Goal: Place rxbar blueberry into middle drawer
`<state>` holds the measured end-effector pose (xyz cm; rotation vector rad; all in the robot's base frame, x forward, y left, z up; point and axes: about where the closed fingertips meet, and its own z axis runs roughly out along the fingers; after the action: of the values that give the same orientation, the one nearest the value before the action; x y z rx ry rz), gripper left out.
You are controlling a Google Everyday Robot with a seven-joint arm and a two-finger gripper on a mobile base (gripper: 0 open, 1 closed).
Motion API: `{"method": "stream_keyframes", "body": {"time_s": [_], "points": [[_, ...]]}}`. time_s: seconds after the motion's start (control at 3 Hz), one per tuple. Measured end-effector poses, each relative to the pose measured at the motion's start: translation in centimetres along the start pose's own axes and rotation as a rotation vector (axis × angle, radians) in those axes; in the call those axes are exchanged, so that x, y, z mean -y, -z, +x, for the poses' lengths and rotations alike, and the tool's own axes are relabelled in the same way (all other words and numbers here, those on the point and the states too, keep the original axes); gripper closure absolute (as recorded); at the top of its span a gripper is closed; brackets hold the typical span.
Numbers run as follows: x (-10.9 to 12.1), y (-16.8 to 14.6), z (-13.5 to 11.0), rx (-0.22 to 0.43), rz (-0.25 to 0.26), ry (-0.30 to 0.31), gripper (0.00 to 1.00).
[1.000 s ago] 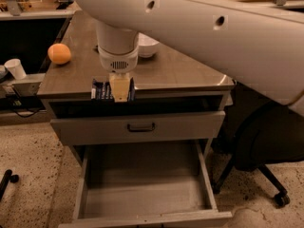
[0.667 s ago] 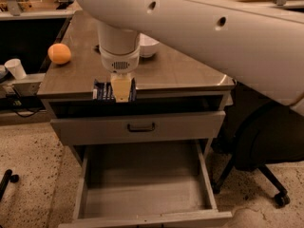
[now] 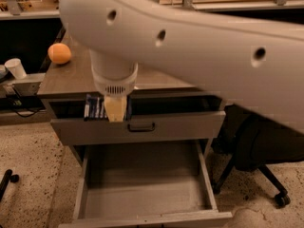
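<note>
The rxbar blueberry [image 3: 93,107], a dark blue wrapper with white lettering, is held in my gripper [image 3: 116,110] just in front of the cabinet's front edge, seen against the dark slot under the top. The pale yellow fingers [image 3: 117,107] hide the middle of the bar. The middle drawer [image 3: 142,201] is pulled out below as a wide grey tray with a bare floor. The gripper hangs above the drawer's back left part, with the closed drawer front between them. My big white arm covers the upper part of the view.
An orange [image 3: 59,53] lies on the brown cabinet top [image 3: 71,80] at the left. A closed drawer front with a dark handle [image 3: 141,127] sits above the open drawer. A white cup [image 3: 16,68] stands far left. An office chair [image 3: 266,156] stands to the right.
My gripper has come forward with the bar, from above the cabinet top's front edge to just in front of that edge. The arm now fills more of the view.
</note>
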<state>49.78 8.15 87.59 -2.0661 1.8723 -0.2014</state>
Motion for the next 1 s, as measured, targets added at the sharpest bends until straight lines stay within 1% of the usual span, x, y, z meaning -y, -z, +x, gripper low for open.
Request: {"method": "stream_keyframes", "body": {"time_s": [0.33,0.67,1.0], "points": [[-4.5,-0.5,-0.3,-0.017,0.016,0.041,1.0],[-5.1,-0.8,0.4,-0.002,-0.008,0.057,1.0],[-5.7,-3.5,4.4,0.069,-0.063,0.018,1.0]]}}
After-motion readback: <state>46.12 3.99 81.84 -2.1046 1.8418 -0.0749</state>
